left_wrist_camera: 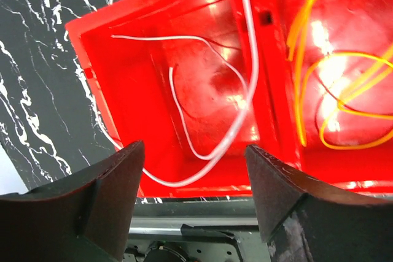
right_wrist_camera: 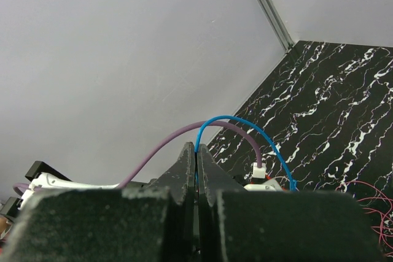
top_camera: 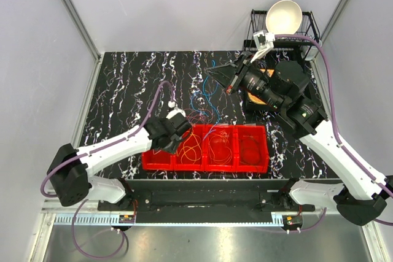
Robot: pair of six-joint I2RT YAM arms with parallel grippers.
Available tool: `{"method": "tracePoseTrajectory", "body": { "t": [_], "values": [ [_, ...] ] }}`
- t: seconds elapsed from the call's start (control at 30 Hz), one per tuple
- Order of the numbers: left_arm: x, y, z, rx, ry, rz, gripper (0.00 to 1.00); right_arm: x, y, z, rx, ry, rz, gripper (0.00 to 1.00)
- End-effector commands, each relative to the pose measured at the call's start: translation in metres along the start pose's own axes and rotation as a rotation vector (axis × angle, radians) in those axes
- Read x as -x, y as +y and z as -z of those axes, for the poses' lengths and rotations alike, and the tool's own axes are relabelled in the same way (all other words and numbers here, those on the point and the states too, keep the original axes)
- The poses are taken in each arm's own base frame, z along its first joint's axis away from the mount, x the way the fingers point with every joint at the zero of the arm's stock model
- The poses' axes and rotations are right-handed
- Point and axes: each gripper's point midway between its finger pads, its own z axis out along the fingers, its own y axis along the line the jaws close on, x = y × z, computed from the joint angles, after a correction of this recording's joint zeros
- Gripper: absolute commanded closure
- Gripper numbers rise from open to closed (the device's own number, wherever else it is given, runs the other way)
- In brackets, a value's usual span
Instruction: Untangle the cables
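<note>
Cables (top_camera: 198, 115) lie tangled just behind the tray (top_camera: 202, 167). The blue cable (right_wrist_camera: 245, 122) rises rightward into the clamped right gripper (right_wrist_camera: 196, 148). The left gripper (left_wrist_camera: 193, 150), jaws apart, hovers nearer, over the white cable (left_wrist_camera: 248, 72).

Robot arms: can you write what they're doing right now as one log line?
left gripper: open, over white cable in red tray | right gripper: shut on blue cable

The top view looks steeply down from behind the arms over the whole worktop (top_camera: 123, 90). The left wrist view sits close above the red tray (left_wrist_camera: 270, 59), which also shows at the top view's lower centre. The right wrist view looks from high above the worktop toward a wall (right_wrist_camera: 123, 59).
</note>
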Motion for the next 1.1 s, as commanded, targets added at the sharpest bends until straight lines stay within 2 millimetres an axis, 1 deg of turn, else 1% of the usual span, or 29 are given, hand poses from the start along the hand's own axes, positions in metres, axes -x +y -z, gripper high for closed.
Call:
{"method": "tracePoseTrajectory", "body": {
  "t": [0.0,0.17,0.3,0.33,0.37,0.4,0.43,0.47,0.53,0.57,0.67,0.7,0.73,0.77,0.8,0.83,0.9,0.93,0.97,1.0,1.03,1.07],
  "values": [
    [0.009,-0.002,-0.006,-0.026,-0.012,-0.001,0.29,0.006,0.013,0.007,0.045,-0.02,0.008,1.0],
    [0.008,-0.005,-0.012,-0.042,0.019,-0.016,0.32,0.006,0.013,0.008,0.044,-0.021,0.011,1.0],
    [0.006,-0.007,-0.018,-0.041,0.052,-0.03,0.36,0.006,0.013,0.008,0.046,-0.019,0.014,1.0],
    [0.006,-0.007,-0.019,-0.04,0.054,-0.03,0.4,0.005,0.013,0.008,0.045,-0.018,0.012,1.0],
    [0.006,-0.007,-0.02,-0.038,0.058,-0.032,0.42,0.007,0.014,0.01,0.046,-0.023,0.015,1.0],
    [0.007,-0.005,-0.021,-0.022,0.058,-0.029,0.46,0.007,0.013,0.01,0.043,-0.022,0.016,1.0],
    [0.007,-0.004,-0.021,-0.017,0.061,-0.027,0.56,0.007,0.013,0.01,0.043,-0.023,0.019,1.0],
    [0.009,-0.004,-0.021,-0.012,0.057,-0.025,0.62,0.007,0.012,0.011,0.038,-0.023,0.02,1.0],
    [0.011,0.001,-0.019,0.006,0.045,-0.018,0.81,0.007,0.011,0.011,0.037,-0.024,0.022,1.0],
    [0.017,0.002,-0.015,0.01,0.03,-0.009,1.0,0.006,0.011,0.011,0.037,-0.022,0.02,1.0],
    [0.035,0.018,0.005,0.065,-0.02,0.032,1.0,0.006,0.012,0.01,0.039,-0.02,0.02,1.0],
    [0.042,0.026,0.012,0.092,-0.047,0.045,1.0,0.006,0.011,0.009,0.037,-0.02,0.017,1.0],
    [0.053,0.033,0.026,0.102,-0.071,0.059,1.0,0.004,0.01,0.007,0.035,-0.014,0.015,1.0],
    [0.06,0.038,0.034,0.111,-0.093,0.072,1.0,0.005,0.011,0.008,0.039,-0.015,0.017,1.0],
    [0.063,0.048,0.043,0.144,-0.102,0.069,1.0,0.005,0.011,0.007,0.04,-0.016,0.014,1.0],
    [0.08,0.053,0.059,0.142,-0.149,0.1,1.0,0.004,0.011,0.007,0.041,-0.014,0.012,1.0],
    [0.09,0.067,0.075,0.177,-0.178,0.114,1.0,0.004,0.011,0.007,0.041,-0.014,0.009,1.0],
    [0.104,0.071,0.09,0.167,-0.219,0.144,1.0,0.004,0.012,0.007,0.045,-0.012,0.007,1.0],
    [0.109,0.073,0.097,0.166,-0.235,0.16,1.0,0.004,0.012,0.007,0.045,-0.014,0.008,1.0],
    [0.11,0.078,0.104,0.172,-0.238,0.168,1.0,0.005,0.012,0.007,0.045,-0.016,0.007,1.0],
    [0.119,0.08,0.115,0.159,-0.268,0.2,1.0,0.005,0.012,0.007,0.045,-0.016,0.008,1.0],
    [0.121,0.08,0.121,0.145,-0.274,0.218,1.0,0.004,0.012,0.007,0.044,-0.015,0.009,1.0]
  ]
}}
